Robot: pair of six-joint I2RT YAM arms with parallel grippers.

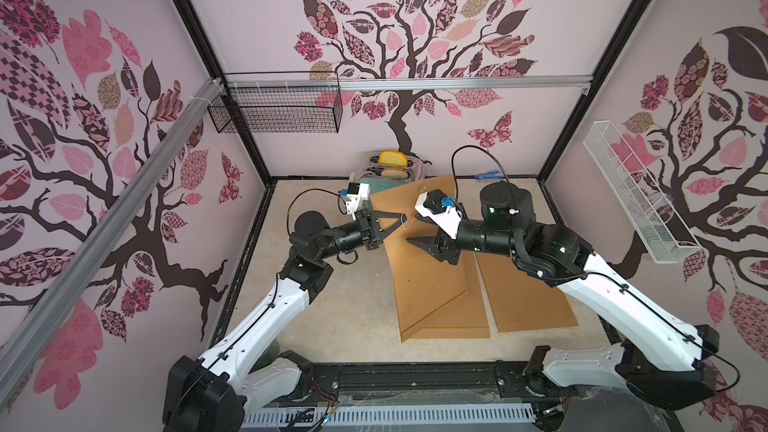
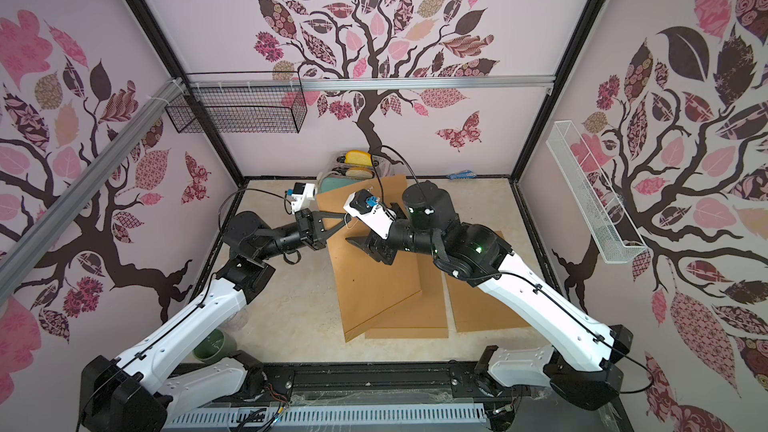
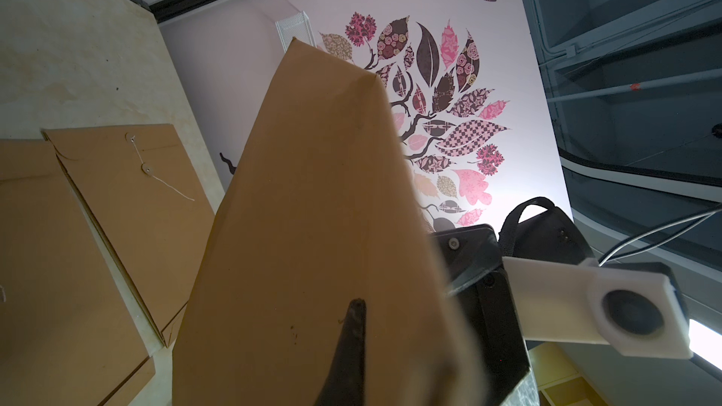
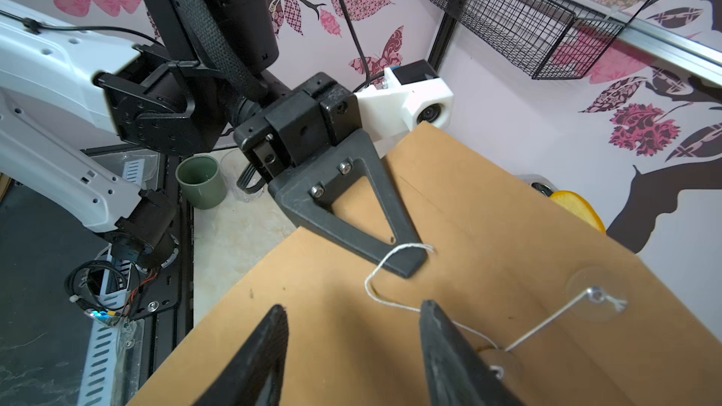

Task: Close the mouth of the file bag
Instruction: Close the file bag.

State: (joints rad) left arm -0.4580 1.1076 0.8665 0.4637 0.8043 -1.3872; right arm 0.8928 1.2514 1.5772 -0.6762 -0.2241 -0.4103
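The brown file bag has its far end raised off the table, and its near end rests on other bags. My left gripper is shut on the raised edge. One finger lies on top and the other is hidden beneath. In the left wrist view a single finger presses the bag. A white string runs from the upper button, round the lower button, and drapes over the left fingertip. My right gripper hovers open just over the bag, with the string beside one finger.
Two more brown bags lie flat on the table. A toaster with bread stands at the back, and a green cup near the left arm's base. A black wire basket and a white basket hang on the walls.
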